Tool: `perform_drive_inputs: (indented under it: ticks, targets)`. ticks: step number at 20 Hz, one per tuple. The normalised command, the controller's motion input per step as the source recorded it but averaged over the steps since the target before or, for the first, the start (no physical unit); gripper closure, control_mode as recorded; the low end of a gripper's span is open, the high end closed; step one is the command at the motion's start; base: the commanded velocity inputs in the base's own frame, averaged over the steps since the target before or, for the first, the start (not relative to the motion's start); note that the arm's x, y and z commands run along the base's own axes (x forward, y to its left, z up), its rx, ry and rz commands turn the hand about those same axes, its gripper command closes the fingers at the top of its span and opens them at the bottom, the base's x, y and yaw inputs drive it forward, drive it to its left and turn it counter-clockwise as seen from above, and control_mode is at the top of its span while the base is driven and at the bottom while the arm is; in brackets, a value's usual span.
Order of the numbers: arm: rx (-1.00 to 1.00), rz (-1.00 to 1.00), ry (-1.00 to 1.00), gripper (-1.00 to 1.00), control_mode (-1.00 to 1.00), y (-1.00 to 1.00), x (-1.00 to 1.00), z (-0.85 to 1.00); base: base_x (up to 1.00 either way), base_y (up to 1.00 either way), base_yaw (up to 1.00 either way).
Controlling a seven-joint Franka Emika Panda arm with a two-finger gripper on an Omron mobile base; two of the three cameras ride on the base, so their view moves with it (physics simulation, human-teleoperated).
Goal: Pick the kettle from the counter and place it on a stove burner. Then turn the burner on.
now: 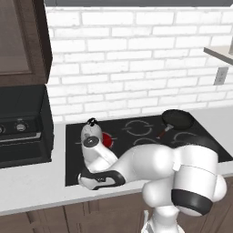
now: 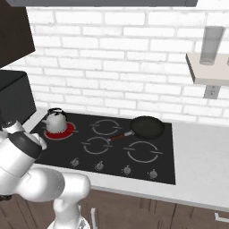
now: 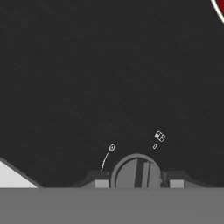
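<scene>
The kettle [image 2: 56, 120] sits on the glowing red stove burner [image 2: 59, 129], well beyond the fingers. The gripper [image 3: 136, 184] flanks a grey control knob [image 3: 136, 173], fingers narrow at its sides; whether they grip it, I cannot tell.
</scene>
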Motion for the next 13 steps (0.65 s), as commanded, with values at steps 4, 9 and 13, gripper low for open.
perform_drive_inputs:
  ticks: [4, 9, 13]
  targets:
    - [-0.04, 0.42, -0.07, 1.0, -1.0, 0.34, 0.0, 0.09, 0.0, 0.0, 0.0]
    - [-0.02, 0.14, 0.01, -1.0, -1.0, 0.08, 0.0, 0.05, 0.0, 0.0, 0.0]
    - [0.0, 0.0, 0.0, -1.0, -1.0, 0.0, 0.01, 0.11, 0.0, 0.0, 0.0]
